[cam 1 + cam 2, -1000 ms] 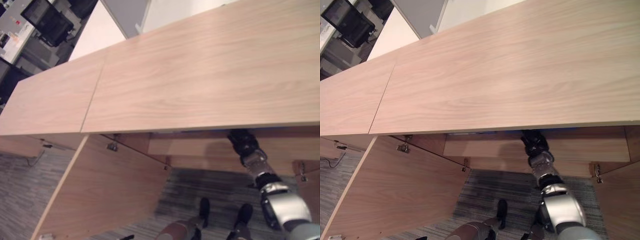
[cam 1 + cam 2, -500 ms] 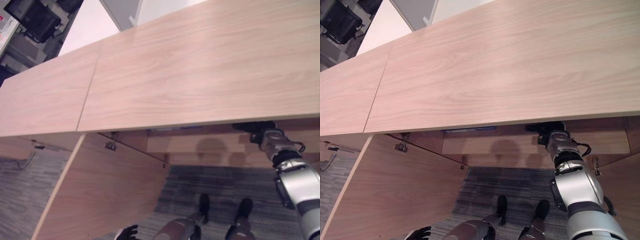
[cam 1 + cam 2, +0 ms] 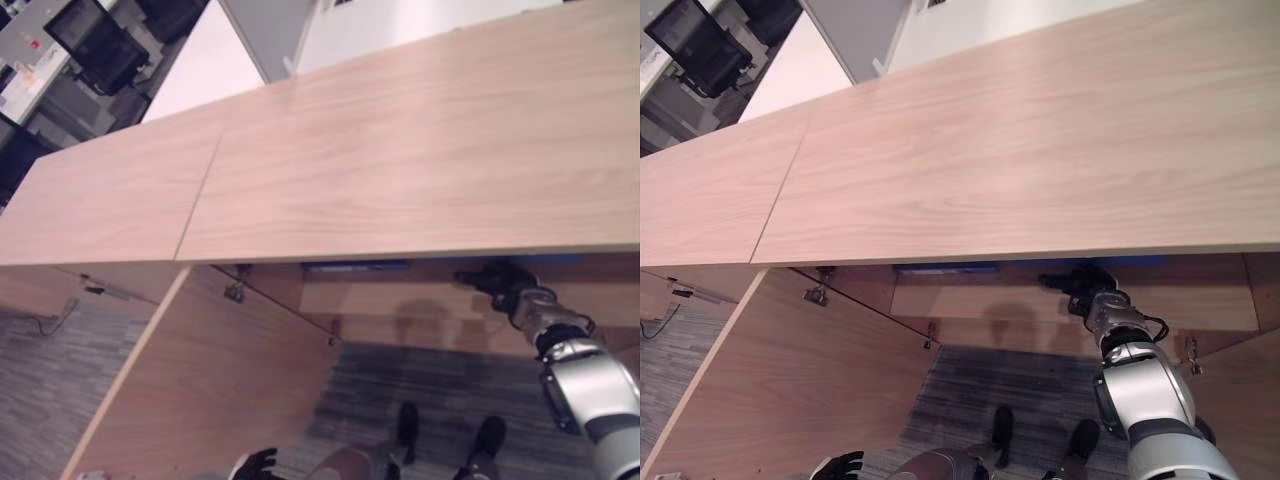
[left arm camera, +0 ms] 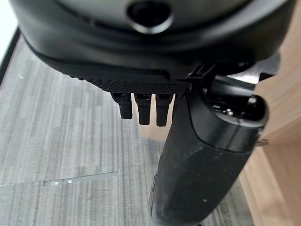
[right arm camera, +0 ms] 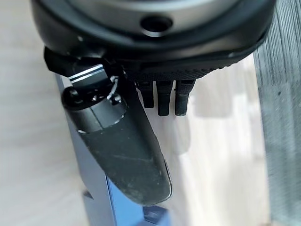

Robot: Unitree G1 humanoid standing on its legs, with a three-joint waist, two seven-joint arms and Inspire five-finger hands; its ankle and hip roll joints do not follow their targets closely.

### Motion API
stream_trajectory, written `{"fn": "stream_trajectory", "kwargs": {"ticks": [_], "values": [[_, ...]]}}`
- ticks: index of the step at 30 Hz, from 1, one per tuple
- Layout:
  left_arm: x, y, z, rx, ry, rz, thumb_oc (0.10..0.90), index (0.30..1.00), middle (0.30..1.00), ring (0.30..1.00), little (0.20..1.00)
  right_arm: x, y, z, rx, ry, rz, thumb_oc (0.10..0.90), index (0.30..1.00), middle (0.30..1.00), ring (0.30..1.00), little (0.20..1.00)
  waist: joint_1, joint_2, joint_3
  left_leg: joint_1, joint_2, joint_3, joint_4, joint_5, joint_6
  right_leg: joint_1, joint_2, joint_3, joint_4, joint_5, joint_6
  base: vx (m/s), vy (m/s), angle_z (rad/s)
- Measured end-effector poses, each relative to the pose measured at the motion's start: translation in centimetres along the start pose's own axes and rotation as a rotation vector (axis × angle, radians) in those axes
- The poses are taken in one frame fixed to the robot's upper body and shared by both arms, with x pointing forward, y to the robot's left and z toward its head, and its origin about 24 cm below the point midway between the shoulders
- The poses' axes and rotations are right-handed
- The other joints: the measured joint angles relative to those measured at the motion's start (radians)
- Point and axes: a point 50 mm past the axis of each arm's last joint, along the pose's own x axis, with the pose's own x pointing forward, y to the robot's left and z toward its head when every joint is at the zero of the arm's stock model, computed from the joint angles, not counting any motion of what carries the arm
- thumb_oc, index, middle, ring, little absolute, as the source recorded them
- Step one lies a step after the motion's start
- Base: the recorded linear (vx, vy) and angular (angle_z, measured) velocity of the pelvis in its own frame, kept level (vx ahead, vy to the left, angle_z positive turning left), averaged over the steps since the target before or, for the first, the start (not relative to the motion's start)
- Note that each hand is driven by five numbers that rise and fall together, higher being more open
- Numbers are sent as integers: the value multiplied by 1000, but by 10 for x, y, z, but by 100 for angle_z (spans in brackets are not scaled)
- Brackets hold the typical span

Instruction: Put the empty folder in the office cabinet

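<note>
The blue folder [image 3: 945, 267] is seen inside the office cabinet [image 3: 1040, 190]; the right hand [image 3: 1080, 283], fingers relaxed and empty, could be snagged beneath the cabinet's top.

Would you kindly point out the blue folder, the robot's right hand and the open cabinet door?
blue folder [image 3: 945, 267]: right eye view, its visible front edge under the cabinet top.
right hand [image 3: 1080, 283]: right eye view, the dark palm.
open cabinet door [image 3: 210, 385]: left eye view, middle of its inner face.

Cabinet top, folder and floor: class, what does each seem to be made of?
Cabinet top: pale wood or wood-look laminate, matt, with visible grain lines.
Folder: probably plastic; a smooth blue edge shows.
Floor: likely carpet, grey with fine stripes.
</note>
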Motion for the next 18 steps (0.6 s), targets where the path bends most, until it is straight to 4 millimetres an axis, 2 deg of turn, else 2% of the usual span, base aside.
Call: {"fn": "stream_trajectory", "kwargs": {"ticks": [3,4,8,10,13,17,18], "values": [[0,0,-1,7,5,2,800,900,900,900,900,0,1,-11,-57,39,11,800,900,900,900,900,0,-23,-17,7,-2,-3,0,-2,-1,8,-2,-3,1,-1,0,12,11,3],[0,2,-2,9,8,8,800,900,900,900,900,0,0,-16,-102,60,13,800,900,900,900,900,0,-40,-25,13,-3,-2,0,-3,0,9,-5,-1,8,-6,4,0,0,0],[0,6,-9,-7,46,29,800,900,900,900,900,0,0,-19,-124,76,9,800,900,900,900,900,-6,-78,-42,28,-4,11,1,-8,3,5,-9,8,23,-11,6,13,15,-10],[-2,7,-17,-10,78,34,800,900,900,900,900,0,1,-23,-125,86,11,800,900,900,900,900,-3,-96,-58,38,-4,20,0,-18,9,10,-11,21,23,-13,5,5,9,-17],[-4,11,-30,-77,139,64,800,900,900,900,900,0,1,-25,-91,71,-11,800,900,900,900,900,-27,-121,-63,64,-4,35,0,-24,13,27,-9,31,28,-14,7,25,-20,-14],[-8,17,-48,-103,218,117,800,900,900,900,900,-1,6,-35,-47,43,-16,800,900,900,900,900,-46,-163,-90,88,2,52,0,-37,17,44,-3,47,19,-22,2,10,-13,-18],[-9,16,-52,-100,240,122,800,900,900,900,900,-1,9,-37,-53,29,-11,800,900,900,900,900,-53,-182,-95,97,5,69,0,-41,23,43,-2,51,20,-22,2,1,-7,-32]]}}
